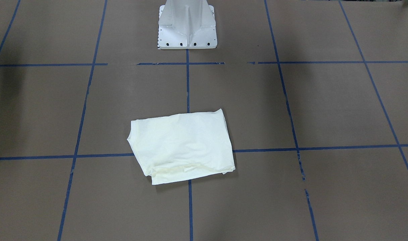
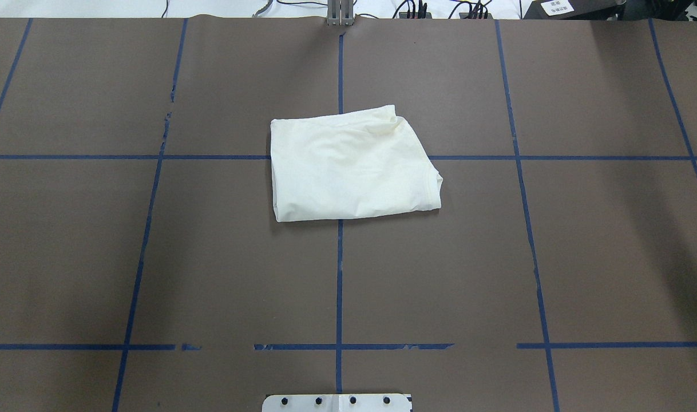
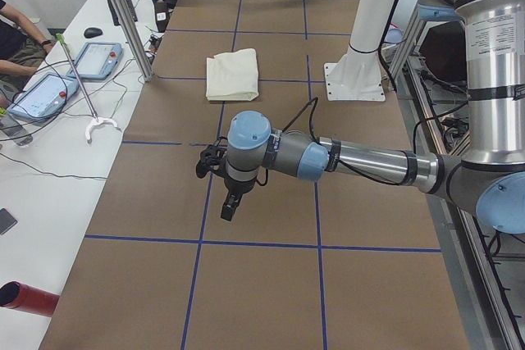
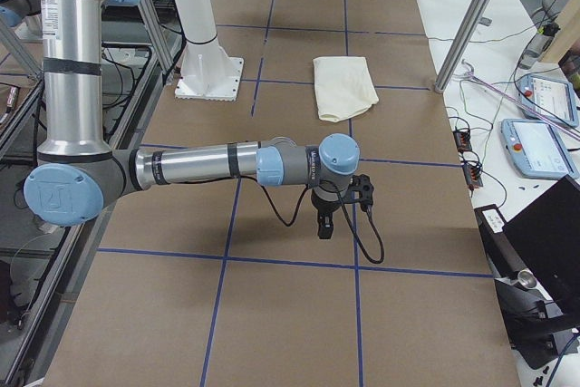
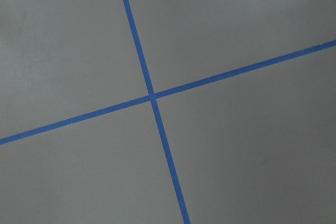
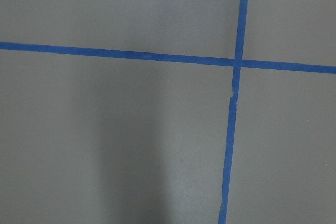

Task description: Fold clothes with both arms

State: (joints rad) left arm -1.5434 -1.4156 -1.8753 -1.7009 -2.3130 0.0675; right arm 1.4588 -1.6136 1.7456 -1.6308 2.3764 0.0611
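At the middle of the brown paper-covered table (image 2: 554, 257), over a crossing of blue tape lines (image 2: 340, 274), the cream long-sleeved T-shirt (image 2: 348, 166) lies folded into a compact rectangle. The black 2-finger left gripper (image 3: 228, 211) and black 2-finger right gripper (image 4: 323, 227) hang over bare table, well apart from it. I cannot tell how far either is open.

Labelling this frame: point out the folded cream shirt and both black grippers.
Folded cream T-shirt (image 2: 348, 169): overhead exterior view, middle of its top layer.
Left black two-finger gripper (image 3: 227, 211): exterior left view, between its fingertips.
Right black two-finger gripper (image 4: 323, 228): exterior right view, between its fingertips.
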